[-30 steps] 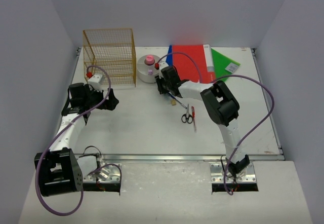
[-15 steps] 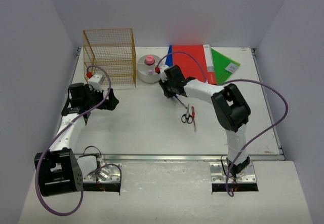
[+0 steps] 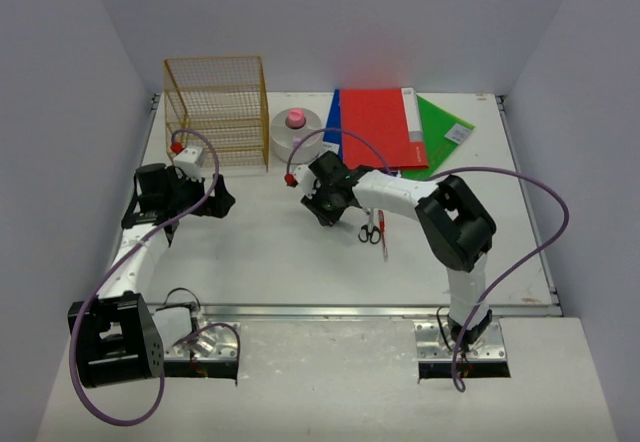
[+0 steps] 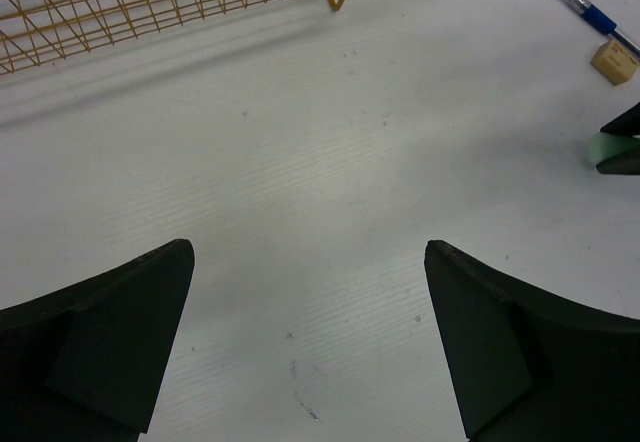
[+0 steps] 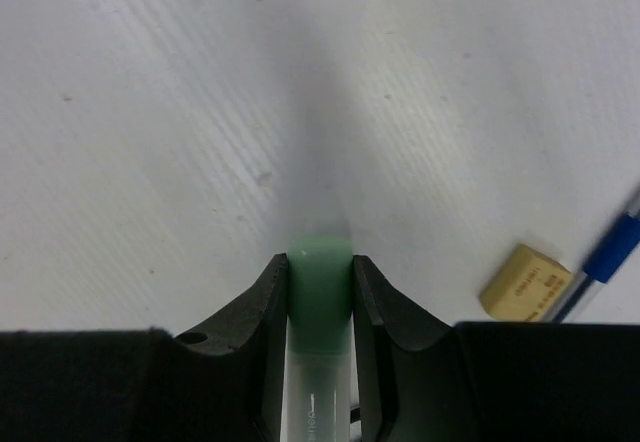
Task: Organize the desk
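Top external view: over the last second the right gripper (image 3: 322, 200) has swung away from the red folder (image 3: 380, 127) at upper centre and now sits lower in the frame, over the open middle of the desk (image 3: 270, 262). Its jaws narrowed as it went. The right wrist view shows them pinching a green-capped tube (image 5: 320, 297), so the pick looks done and a carry looks under way. The gold wire rack (image 3: 215, 112) at upper left is a likely goal, though that is only a guess.

The blue pen (image 5: 610, 247) and the tan eraser (image 5: 525, 282) lie on the surface at the lower right of the wrist view. The scissors (image 3: 371, 230) lie just right of the gripper. All three are yet to be sorted.

The left gripper (image 4: 310, 342) has not moved. Its black fingers (image 4: 110, 352) are spread wide and hold nothing, low over bare tabletop in front of the rack.

The desk is a flat, matte white sheet with faint ridges and small scuffs, and it fills the frame between pale walls. The tube has a smooth rounded green cap on a pale, glossy body; whether it is a marker or a glue stick cannot be told. The rack is thin open metal mesh.
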You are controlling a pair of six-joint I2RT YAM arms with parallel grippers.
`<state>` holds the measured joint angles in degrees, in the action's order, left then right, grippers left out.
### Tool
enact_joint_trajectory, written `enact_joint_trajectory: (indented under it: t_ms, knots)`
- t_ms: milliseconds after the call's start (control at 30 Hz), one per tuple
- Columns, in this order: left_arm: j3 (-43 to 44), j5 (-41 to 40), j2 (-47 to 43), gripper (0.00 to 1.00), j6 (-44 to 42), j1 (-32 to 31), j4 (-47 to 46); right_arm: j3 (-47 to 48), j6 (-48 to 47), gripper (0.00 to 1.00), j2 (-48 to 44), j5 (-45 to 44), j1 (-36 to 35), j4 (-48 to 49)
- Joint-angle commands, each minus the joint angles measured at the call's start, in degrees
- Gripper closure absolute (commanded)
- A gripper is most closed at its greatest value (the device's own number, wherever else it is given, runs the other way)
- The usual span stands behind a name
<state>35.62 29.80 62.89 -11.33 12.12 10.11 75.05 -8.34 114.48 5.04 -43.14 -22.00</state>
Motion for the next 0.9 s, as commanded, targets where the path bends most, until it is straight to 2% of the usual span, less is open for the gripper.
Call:
enact_joint_trajectory:
  t_ms: [0,200,400,600,700,833,867]
  knots:
    - [0.78,0.73,-1.46,0.00,-0.36,0.99,-1.34,3.95,-7.83,0.82,3.37,1.71,-4.33,-4.36]
    - [0.86,1.22,-1.45,0.00,-0.26,1.06,-1.34,11.42,-14.97,0.61,9.28,1.33,-6.62,-15.88]
    - [0.86,1.38,-1.39,0.00,-0.16,1.15,-1.47,16.90,-19.91,0.53,12.24,-1.21,-7.09,-23.20]
    - [0.86,1.31,-1.55,0.00,0.08,1.06,-1.63,18.34,-21.32,0.50,13.84,-1.96,-7.49,-28.88]
    - [0.86,1.31,-1.55,0.00,0.08,1.06,-1.67,17.65,-20.94,0.53,14.03,-1.70,-7.49,-29.52]
    - [0.68,1.13,-1.55,0.00,0.08,1.15,-1.76,17.85,-20.31,0.78,14.47,-1.13,-7.49,-29.38]
    - [0.68,1.07,-1.55,0.00,0.08,1.15,-1.82,18.98,-20.31,0.87,14.64,-0.56,-7.49,-30.06]
